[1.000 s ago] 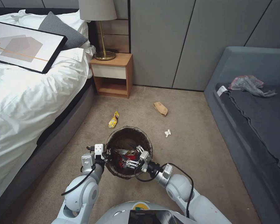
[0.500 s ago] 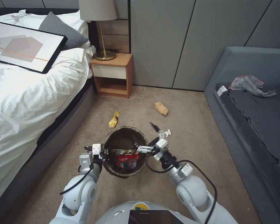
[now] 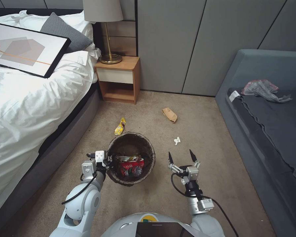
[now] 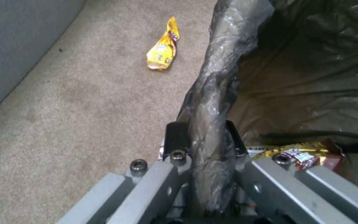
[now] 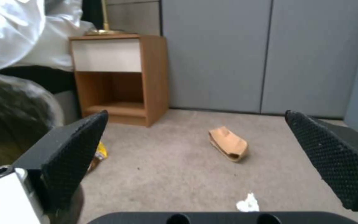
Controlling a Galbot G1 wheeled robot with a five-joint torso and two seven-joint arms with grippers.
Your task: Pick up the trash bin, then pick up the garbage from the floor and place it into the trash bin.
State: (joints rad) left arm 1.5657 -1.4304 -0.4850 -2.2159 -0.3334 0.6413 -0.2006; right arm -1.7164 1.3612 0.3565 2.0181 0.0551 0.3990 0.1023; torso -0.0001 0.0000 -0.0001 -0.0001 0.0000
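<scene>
- The left gripper (image 3: pixel 108 162) pinches the rim of the trash bin (image 3: pixel 147 146), holding it by its brown bag.
- Red and gold wrappers (image 3: pixel 131 166) lie inside the bin.
- The right gripper (image 3: pixel 182 157) hangs just beside the bin, with its fingers spread wide and nothing in them.
- On the carpet past it lie a white wad (image 3: pixel 177 141), a tan paper (image 3: pixel 169 115) and a yellow wrapper (image 3: pixel 120 126).

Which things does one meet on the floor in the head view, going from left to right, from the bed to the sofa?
left gripper on the bin's rim → yellow wrapper → trash bin → tan paper → white wad → right gripper, open, above the carpet.
</scene>
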